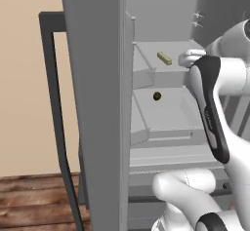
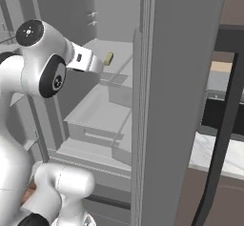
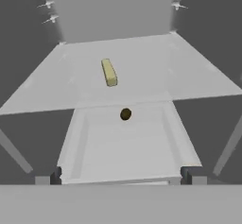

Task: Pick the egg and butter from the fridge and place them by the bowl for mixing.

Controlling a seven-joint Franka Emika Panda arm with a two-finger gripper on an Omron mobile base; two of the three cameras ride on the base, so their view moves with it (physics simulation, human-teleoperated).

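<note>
While the fridge (image 1: 97, 103) stands open and the butter (image 3: 109, 72) lies on its upper shelf (image 3: 151, 72) at centre frame in the hand view, reaches in with the pincer (image 3: 123, 175) spread wide and gripping nothing, low in that frame. Shows the small dark egg (image 3: 125, 114) in the drawer (image 3: 75, 142) just below, but no bowl. Judged barely begun: nothing lifted yet, both items left to fetch and set down.
</note>
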